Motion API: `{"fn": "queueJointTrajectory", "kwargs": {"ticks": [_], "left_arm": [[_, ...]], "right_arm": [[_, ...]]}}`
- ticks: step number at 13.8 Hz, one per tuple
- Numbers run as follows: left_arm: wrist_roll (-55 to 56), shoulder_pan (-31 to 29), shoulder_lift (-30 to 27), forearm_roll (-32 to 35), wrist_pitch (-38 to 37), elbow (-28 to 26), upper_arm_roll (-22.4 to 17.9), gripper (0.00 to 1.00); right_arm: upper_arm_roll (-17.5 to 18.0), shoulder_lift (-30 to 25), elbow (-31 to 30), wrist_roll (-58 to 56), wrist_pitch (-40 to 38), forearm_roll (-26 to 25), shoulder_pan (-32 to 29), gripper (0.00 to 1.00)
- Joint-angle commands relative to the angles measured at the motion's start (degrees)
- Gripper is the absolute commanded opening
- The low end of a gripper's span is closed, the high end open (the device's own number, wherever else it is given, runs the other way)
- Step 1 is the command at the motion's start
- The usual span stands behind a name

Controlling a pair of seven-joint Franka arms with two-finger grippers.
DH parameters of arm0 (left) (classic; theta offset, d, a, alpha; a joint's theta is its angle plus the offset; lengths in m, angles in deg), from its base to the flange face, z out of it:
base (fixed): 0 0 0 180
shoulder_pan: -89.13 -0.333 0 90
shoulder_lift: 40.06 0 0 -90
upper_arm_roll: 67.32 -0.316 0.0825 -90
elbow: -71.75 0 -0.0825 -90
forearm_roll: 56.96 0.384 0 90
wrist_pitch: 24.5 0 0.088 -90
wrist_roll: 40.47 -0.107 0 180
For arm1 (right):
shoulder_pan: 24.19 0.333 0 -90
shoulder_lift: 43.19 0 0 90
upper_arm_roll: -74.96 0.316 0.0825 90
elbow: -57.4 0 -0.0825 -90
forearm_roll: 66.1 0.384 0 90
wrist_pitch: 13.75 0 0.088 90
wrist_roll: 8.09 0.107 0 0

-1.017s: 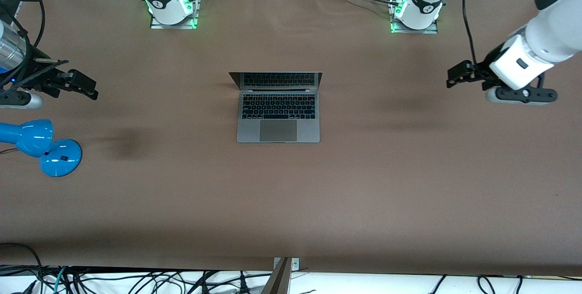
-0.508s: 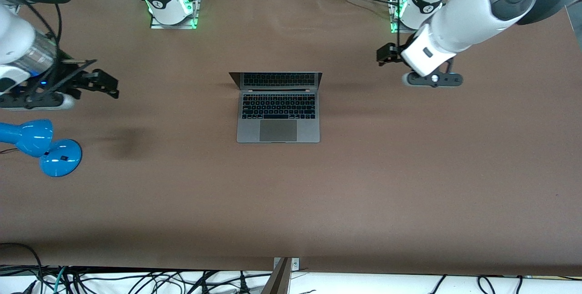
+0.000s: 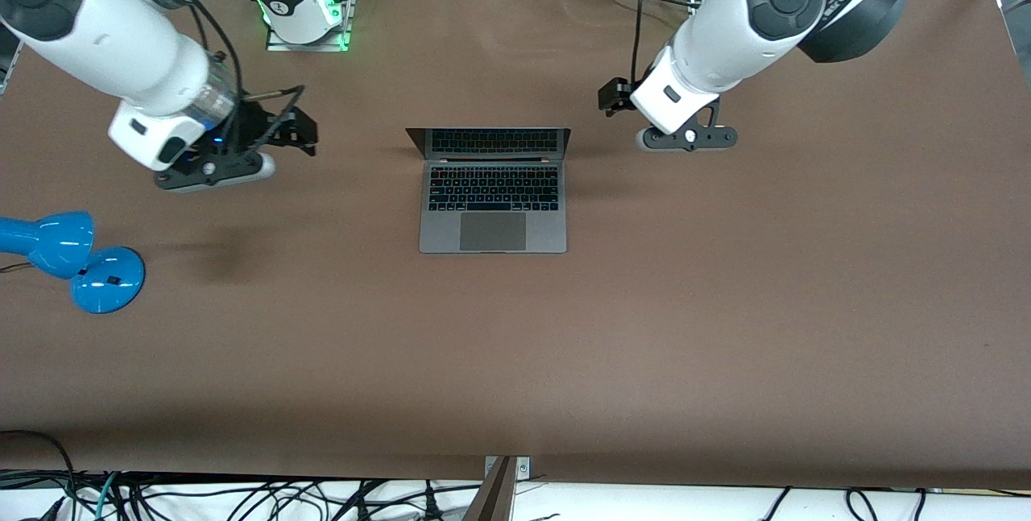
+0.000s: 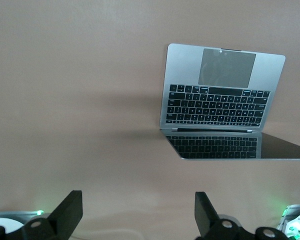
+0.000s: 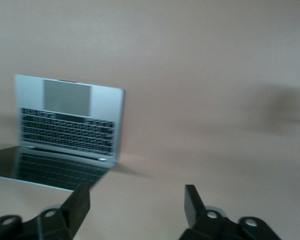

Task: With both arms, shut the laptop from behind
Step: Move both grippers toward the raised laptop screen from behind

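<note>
Nearest your camera's edge of the bench (image 3: 515, 392) nothing is in play. The blue lamp (image 3: 72, 259) lies near the edge at the right arm's end, well apart from everything else.

The laptop (image 3: 493, 191) sits in the middle of the bench, open, keyboard and trackpad toward the camera, its screen tilted up along the base's farther edge.

Your right gripper (image 3: 302, 133) hangs over bare bench beside the screen, toward the right arm's end; its wrist view shows the fingers (image 5: 77, 202) spread, nothing between them. Your left gripper (image 3: 610, 98) hangs over the bench at the screen's other flank, fingers (image 4: 70, 210) likewise released and empty.

Watch two things, I'd judge. If one gripper meets the lid before the other, the push lands off-centre and could twist the laptop or slide it toward the camera instead of folding it. Coming in too low could strike the hinge line rather than the lid's upper edge.
</note>
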Motion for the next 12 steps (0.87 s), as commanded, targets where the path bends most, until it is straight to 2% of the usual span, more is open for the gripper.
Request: {"fn": "queueJointTrajectory", "kwargs": {"ticks": [1, 2, 3, 4, 5, 7, 8, 12], "left_arm": [[4.8, 1.4, 2.1, -1.0, 0.9, 1.1, 0.7, 0.81], [5.4, 2.3, 2.3, -0.9, 0.9, 1.1, 0.7, 0.66], [5.6, 2.8, 2.9, -0.9, 0.9, 1.1, 0.7, 0.34], [5.7, 3.0, 3.2, -0.9, 0.9, 1.1, 0.7, 0.11], [6.1, 3.0, 4.1, -0.9, 1.0, 1.1, 0.8, 0.00], [8.1, 3.9, 4.6, -1.1, 1.0, 1.1, 0.8, 0.00], [8.7, 4.6, 4.8, -1.4, 1.1, 1.2, 0.8, 0.00], [9.0, 5.2, 9.7, -5.4, 1.8, 3.4, 0.7, 0.00]], "right_arm": [[-0.4, 1.2, 0.9, 8.3, -1.1, 2.2, 3.8, 0.82], [-0.4, 1.4, 0.8, 10.3, -1.2, 2.2, 5.3, 0.80], [-0.3, 1.9, 0.7, 11.8, -1.3, 2.3, 6.6, 0.74], [-0.3, 2.5, 0.7, 12.6, -2.2, 2.3, 7.7, 0.62], [-0.3, 3.3, 0.7, 12.6, -3.3, 3.2, 8.3, 0.52], [-0.3, 5.6, 0.7, 12.5, -6.8, 10.2, 8.3, 0.38], [-0.3, 6.5, 0.7, 12.5, -7.9, 11.9, 8.3, 0.31], [-0.1, 8.6, -0.6, 12.0, -8.7, 14.3, 9.4, 0.08]]}}
